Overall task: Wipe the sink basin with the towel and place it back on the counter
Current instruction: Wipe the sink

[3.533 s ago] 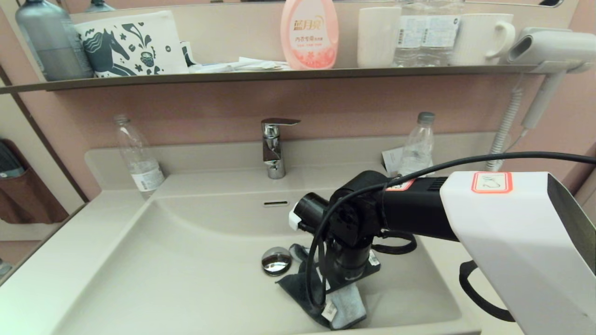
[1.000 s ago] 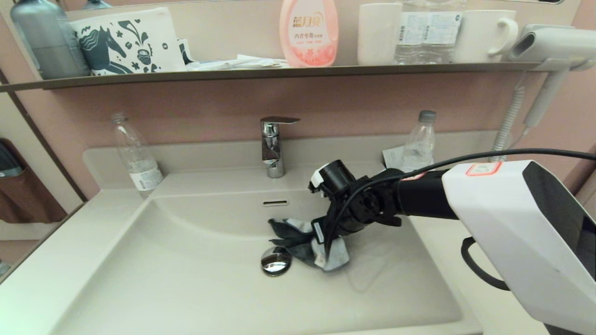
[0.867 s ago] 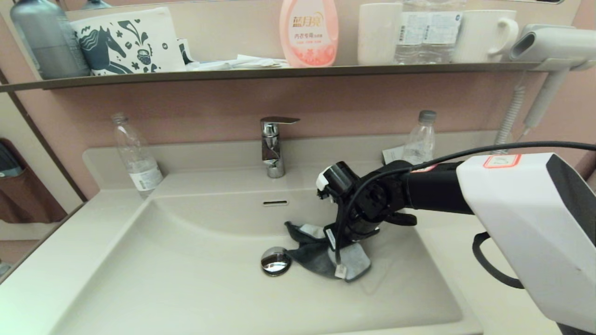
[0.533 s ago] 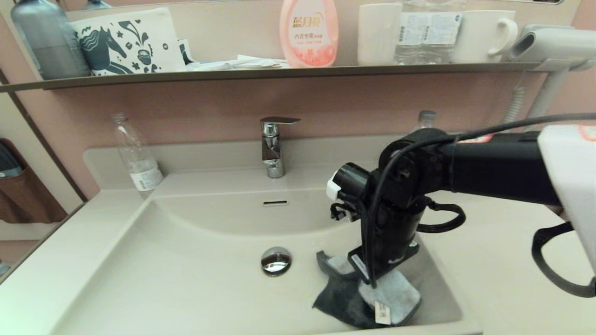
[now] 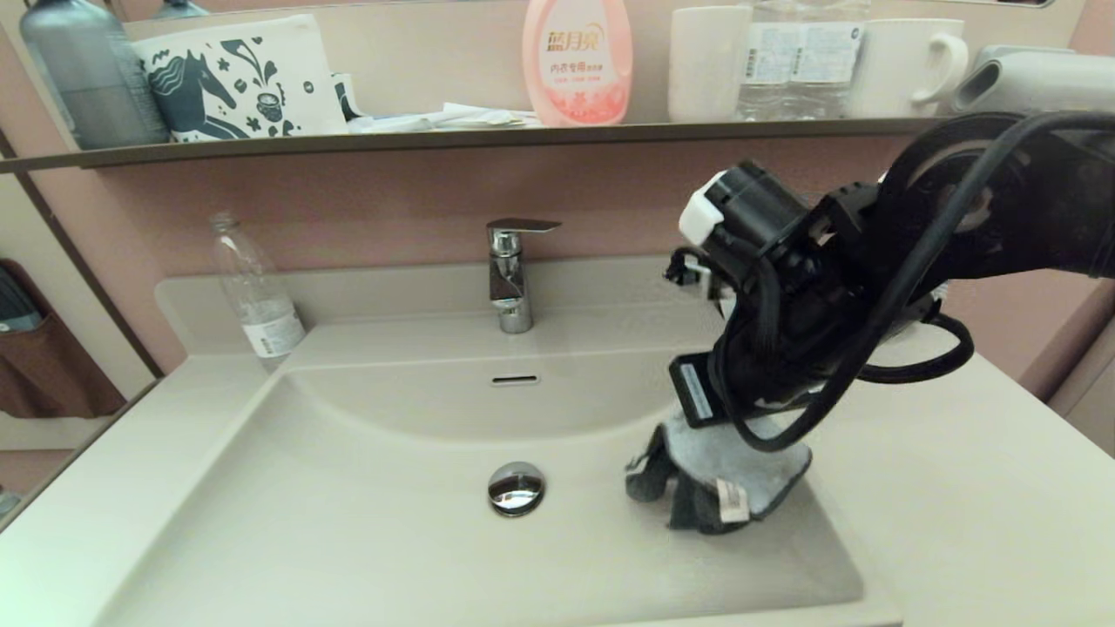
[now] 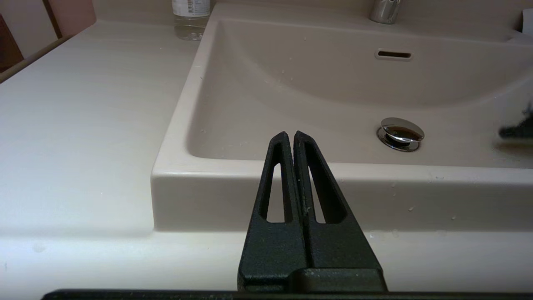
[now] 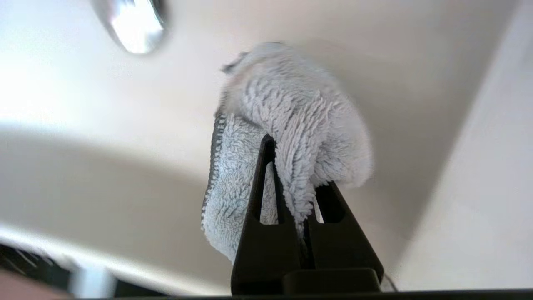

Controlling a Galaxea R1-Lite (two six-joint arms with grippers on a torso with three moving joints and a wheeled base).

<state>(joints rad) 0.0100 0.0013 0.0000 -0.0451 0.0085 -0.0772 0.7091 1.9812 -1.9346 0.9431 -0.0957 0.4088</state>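
The right gripper [image 7: 291,166], jaws pinching the towel [image 5: 719,475], holds it at lower right of the sink basin [image 5: 366,522]. Wiping appears unfinished; next it must reach the basin's back wall. The left gripper [image 6: 290,139] is parked, jaws pressed together.

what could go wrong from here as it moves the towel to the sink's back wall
1. The right gripper pinches only a fold of the towel, and most of the cloth hangs loose, so it could slip free and drop back into the sink basin.
2. The hanging towel sits low by the basin's right wall; it may drag over the rim onto the counter and bunch up.
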